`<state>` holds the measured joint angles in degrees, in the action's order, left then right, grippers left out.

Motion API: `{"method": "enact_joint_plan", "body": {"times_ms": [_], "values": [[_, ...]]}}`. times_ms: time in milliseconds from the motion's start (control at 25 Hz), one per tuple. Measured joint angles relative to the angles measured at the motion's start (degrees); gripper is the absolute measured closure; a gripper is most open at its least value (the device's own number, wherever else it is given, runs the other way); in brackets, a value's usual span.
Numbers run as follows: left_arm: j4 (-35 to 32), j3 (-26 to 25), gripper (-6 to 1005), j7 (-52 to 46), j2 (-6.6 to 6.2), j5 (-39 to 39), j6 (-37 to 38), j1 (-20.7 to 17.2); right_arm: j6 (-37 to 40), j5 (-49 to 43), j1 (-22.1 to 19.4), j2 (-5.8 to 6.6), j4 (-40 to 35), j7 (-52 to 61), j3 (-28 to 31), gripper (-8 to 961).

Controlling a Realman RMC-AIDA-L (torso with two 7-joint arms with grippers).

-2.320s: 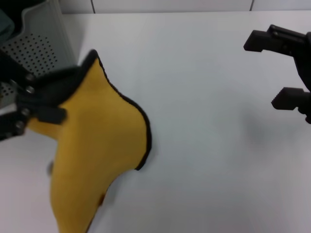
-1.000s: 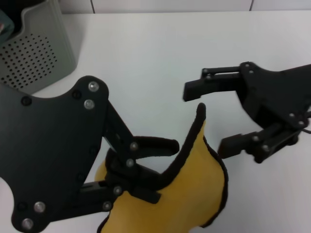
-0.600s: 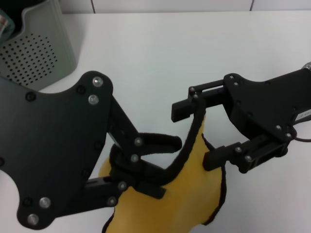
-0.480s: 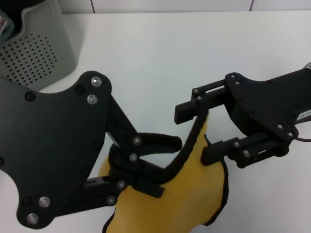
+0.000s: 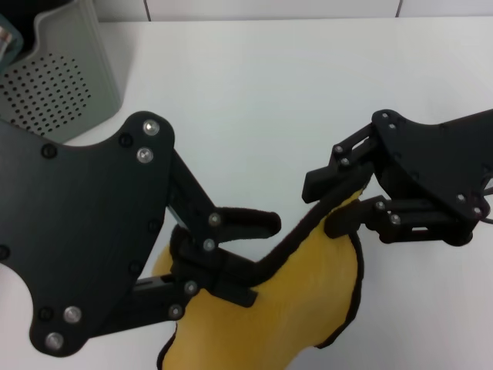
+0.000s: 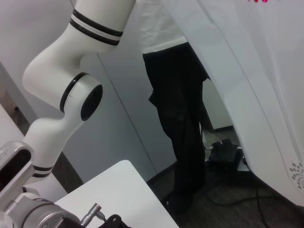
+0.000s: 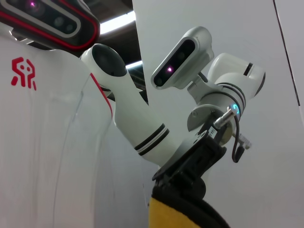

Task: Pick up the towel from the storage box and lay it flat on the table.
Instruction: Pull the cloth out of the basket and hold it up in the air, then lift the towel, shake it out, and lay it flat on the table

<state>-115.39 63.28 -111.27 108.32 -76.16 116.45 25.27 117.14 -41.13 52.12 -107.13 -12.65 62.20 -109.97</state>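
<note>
The mustard-yellow towel (image 5: 296,312) with black edging hangs above the white table (image 5: 254,85), held by my left gripper near the front. My left gripper (image 5: 254,258), large in the foreground, is shut on the towel's black hem. To its right, my right gripper (image 5: 333,204) is closing on the towel's raised corner. In the right wrist view the towel (image 7: 173,211) shows as a yellow fold with a black hem, with the left gripper (image 7: 190,164) pinching it. The grey perforated storage box (image 5: 65,81) stands at the far left, apart from both grippers.
White table stretches behind and to the right of the grippers. The left wrist view shows only the room: a person's dark trousers (image 6: 183,123), a white robot arm (image 6: 71,90) and a table corner (image 6: 123,190).
The right gripper is closing its fingers on the towel's upright corner and has moved a little right and down. The left gripper has kept its hold and moved sideways.
</note>
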Motion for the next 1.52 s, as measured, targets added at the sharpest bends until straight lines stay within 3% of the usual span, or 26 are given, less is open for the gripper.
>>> {"method": "enact_joint_plan", "body": {"times_ms": [240, 360, 480, 600, 640, 680, 800, 960, 1240, 1520], "values": [[0.29, -0.14, 981, -0.08, 0.16, -0.38, 0.0, -0.34, -0.03, -1.31, -0.38, -0.36, -0.54, -2.15, 0.15, 733], [0.56, -0.17, 981, -0.77, 0.84, -2.35, -0.06, -0.64, 0.04, -1.5, -1.64, -0.32, -0.77, -2.93, 2.44, 750], [1.73, -0.23, 980, -1.36, 2.58, -5.73, -0.14, -0.44, 0.38, -1.73, -4.09, 0.33, -1.77, -3.47, 6.21, 767], [3.46, -1.26, 980, -1.52, 4.86, -9.53, -0.25, 0.27, -0.34, -1.74, -6.38, 1.04, -2.84, -4.38, 9.56, 879], [4.8, -2.68, 980, -1.55, 6.62, -12.33, -0.32, 1.03, -0.87, -1.74, -6.8, 1.22, -2.94, -4.59, 10.58, 917], [4.8, -2.68, 980, -1.55, 6.62, -12.33, -0.32, 1.03, -1.45, -1.74, -7.27, 1.44, -3.0, -4.88, 11.74, 954], [7.56, -4.54, 980, -1.56, 9.25, -17.15, -1.29, 2.9, -3.3, -1.74, -8.56, 2.18, -3.14, -6.28, 14.64, 954], [12.02, -3.81, 980, -1.58, 10.79, -23.52, -5.49, 4.32, -6.73, -1.73, -9.94, 2.81, -4.71, -8.75, 16.93, 954], [23.75, -3.78, 979, -1.12, 11.3, -26.62, -10.18, 6.8, -12.81, -1.86, -12.75, 2.47, -9.65, -11.41, 19.61, 953], [28.34, -3.99, 977, 3.83, 11.49, -25.91, -12.03, 3.06, -17.79, -5.7, -18.29, -0.23, -21.8, -7.58, 27.8, 953]]}}
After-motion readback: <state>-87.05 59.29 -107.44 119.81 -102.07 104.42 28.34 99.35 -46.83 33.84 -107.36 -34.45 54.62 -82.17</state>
